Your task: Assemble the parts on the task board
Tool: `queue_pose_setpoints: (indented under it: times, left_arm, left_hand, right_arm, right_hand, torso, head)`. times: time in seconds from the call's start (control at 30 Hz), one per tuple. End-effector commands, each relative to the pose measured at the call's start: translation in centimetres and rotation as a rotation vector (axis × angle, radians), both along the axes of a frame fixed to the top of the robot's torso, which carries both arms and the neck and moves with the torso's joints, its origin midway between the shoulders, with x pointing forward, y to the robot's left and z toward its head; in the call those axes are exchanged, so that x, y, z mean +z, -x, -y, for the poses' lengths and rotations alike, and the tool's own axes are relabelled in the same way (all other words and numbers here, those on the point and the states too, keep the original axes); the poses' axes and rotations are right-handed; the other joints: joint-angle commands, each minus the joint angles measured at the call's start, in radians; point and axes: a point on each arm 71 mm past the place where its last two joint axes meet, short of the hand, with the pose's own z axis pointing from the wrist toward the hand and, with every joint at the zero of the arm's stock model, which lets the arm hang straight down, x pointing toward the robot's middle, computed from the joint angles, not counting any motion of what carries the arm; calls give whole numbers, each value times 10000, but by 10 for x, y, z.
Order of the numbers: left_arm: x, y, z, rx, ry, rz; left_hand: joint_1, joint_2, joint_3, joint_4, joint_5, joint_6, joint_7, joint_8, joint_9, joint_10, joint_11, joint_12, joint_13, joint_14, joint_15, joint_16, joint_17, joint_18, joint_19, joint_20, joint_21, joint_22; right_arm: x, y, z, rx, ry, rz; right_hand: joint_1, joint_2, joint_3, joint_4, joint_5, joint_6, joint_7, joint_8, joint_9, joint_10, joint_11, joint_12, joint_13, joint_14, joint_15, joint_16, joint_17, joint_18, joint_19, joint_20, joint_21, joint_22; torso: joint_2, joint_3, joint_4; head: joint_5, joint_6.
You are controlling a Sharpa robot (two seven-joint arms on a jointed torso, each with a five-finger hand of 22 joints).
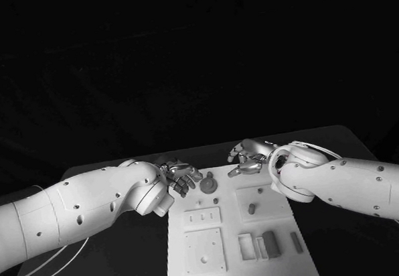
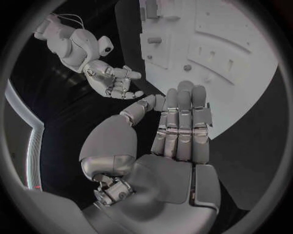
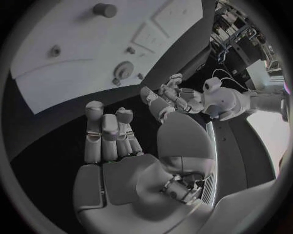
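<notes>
The task board [image 1: 273, 271] is cut off by the head view's bottom edge, its small parts [image 1: 270, 243] still clearly visible.

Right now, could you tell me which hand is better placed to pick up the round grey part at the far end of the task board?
The left hand, probably. It hovers right beside the round grey part, empty with fingers nearly closed. The right hand, also empty, hangs farther away, at the task board's far edge.

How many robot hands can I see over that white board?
2: the left hand hovers at the task board's far left corner, the right hand at its far right; the left nearly closed, the right open, both holding nothing.
</notes>
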Motion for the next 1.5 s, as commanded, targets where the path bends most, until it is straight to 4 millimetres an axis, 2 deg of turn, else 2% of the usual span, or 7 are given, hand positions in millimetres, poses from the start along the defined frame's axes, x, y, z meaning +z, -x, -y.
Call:
queue_pose_setpoints:
  times: [0.03, 0.27, 0.7, 0.8, 0.93, 1.3, 1.5]
  left_arm:
    - [-6, 3, 1, -589, -486, -857]
    - [-16, 9, -4, -1685, -1869, -2096]
    - [-25, 7, 5, -1915, -2756, -2094]
    - [-25, 5, 9, -1880, -3012, -1865]
    - [-24, 1, 13, -1738, -3253, -1484]
    - [-23, -2, 29, -1511, -3346, -1349]
    - [-23, -1, 41, -1854, -3427, -1472]
  left_hand:
    - [210, 101, 30, -76, 57, 153, -103, 51, 201, 131, -59, 17, 13, 34, -56, 55, -11, 608, 90, -19, 49, 22]
    - [121, 179, -20, -128, 420, 158, -106, 43, 230, 175, -84, 70, 46, 58, -89, 182, 22, 604, 129, -54, 116, 124]
    - [22, 200, -49, -144, 705, 178, -149, 217, 321, 189, -130, 269, 101, 103, -156, 349, -89, 622, 252, -120, 220, 266]
    - [-234, 117, -156, -183, 1891, 372, -294, 601, 507, 399, -283, 662, 272, 350, -298, 740, -84, 651, 521, -236, 497, 513]
    - [-372, 47, -105, -196, 2551, 288, -386, 1112, 713, 329, -387, 1186, 488, 361, -443, 1255, -172, 654, 632, -386, 797, 889]
    - [-536, -10, 28, -202, 3049, 87, -485, 1958, 895, 160, -498, 1995, 620, 337, -617, 2138, -549, 653, 806, -559, 1157, 1379]
    - [-705, -58, 73, -206, 3747, -27, -602, 2742, 990, 77, -643, 2819, 771, 307, -858, 3237, -760, 657, 1032, -773, 1702, 1739]
  right_arm:
    - [5, -7, 18, -376, -1230, 547]
    - [13, -22, 55, -1504, -1388, 985]
    - [32, -41, 83, -2337, -1617, 1141]
    - [33, -42, 81, -2356, -1617, 1148]
    - [33, -42, 77, -2313, -1651, 1138]
    - [40, -43, 66, -2280, -1646, 1172]
    - [40, -43, 63, -2243, -1633, 1150]
  right_hand:
    - [45, 183, 2, -14, 351, 57, 143, 58, 23, -24, -64, 79, -28, 9, -15, -2, -7, 630, -3, 15, -29, 20]
    - [91, 368, -67, -38, 1151, 95, 116, 107, 17, -28, -91, 96, -131, 20, -44, -59, -73, 630, -15, 29, -53, 33]
    - [38, 478, -105, -26, 1238, 233, 84, 197, 31, -62, -120, 65, -221, -43, -69, -142, -131, 630, -116, 80, -128, 29]
    - [-9, 490, -132, -10, 1248, 300, 62, 238, 41, -35, -142, 81, -240, -21, -90, -140, -143, 630, -93, 86, -123, 31]
    - [-9, 501, -131, -16, 1259, 325, 52, 253, 44, -26, -152, 86, -249, -12, -100, -140, -149, 630, -85, 84, -123, 31]
    - [264, 684, -25, -75, 1386, 319, 33, 258, 30, -21, -173, 100, -302, 4, -124, -146, -174, 630, -88, 59, -133, 43]
    - [319, 692, -20, -81, 1404, 311, 34, 256, 26, -27, -172, 102, -312, 1, -124, -147, -178, 630, -97, 59, -135, 48]
  torso:
    - [-3, 7, 0]
    - [-21, 29, -14]
    - [-11, -9, 49]
    - [-5, -18, 31]
    - [-1, -8, 33]
    - [3, 19, 38]
    - [1, 8, 15]
  head:
    - [12, -16]
    - [18, -64]
    - [-8, -197]
    - [47, -256]
    - [88, -399]
    - [107, -677]
    - [118, -776]
